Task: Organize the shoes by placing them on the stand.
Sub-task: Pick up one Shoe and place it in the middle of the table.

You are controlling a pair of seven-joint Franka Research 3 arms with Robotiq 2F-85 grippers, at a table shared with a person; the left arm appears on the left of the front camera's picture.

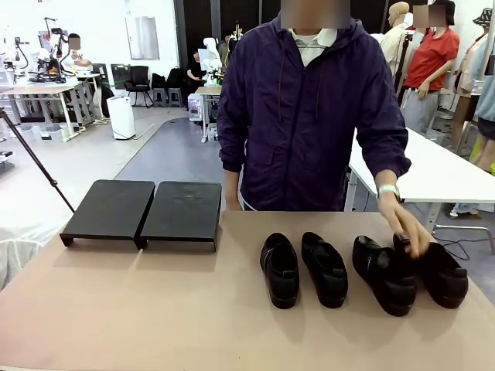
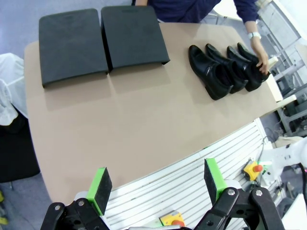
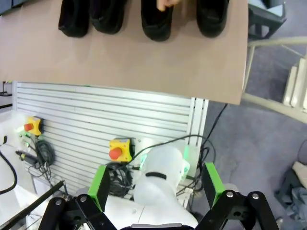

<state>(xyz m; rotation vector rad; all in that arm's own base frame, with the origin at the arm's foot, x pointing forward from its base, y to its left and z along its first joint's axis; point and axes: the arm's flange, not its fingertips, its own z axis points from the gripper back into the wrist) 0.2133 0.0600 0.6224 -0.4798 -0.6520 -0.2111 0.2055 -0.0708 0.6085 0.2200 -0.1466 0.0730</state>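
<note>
Several black leather shoes stand in a row on the right half of the tan table (image 1: 155,309), toes away from me; the leftmost shoe (image 1: 280,269) and the one beside it (image 1: 325,267) stand free. A person's hand (image 1: 410,232) rests on the rightmost shoe (image 1: 439,272). The stand (image 1: 143,210), two black sloped panels side by side, sits bare at the far left. In the left wrist view my left gripper (image 2: 156,182) is open, high above the near edge, with the stand (image 2: 100,40) and shoes (image 2: 211,74) far ahead. My right gripper (image 3: 155,184) is open over the robot base, shoes (image 3: 108,19) beyond.
The person in a dark purple jacket (image 1: 309,116) stands at the far side. Below the table's near edge are slotted aluminium rails (image 3: 96,110) with yellow emergency-stop boxes (image 3: 120,149) and cables. A white table (image 1: 433,174) stands behind at right, a tripod leg (image 1: 39,166) at left.
</note>
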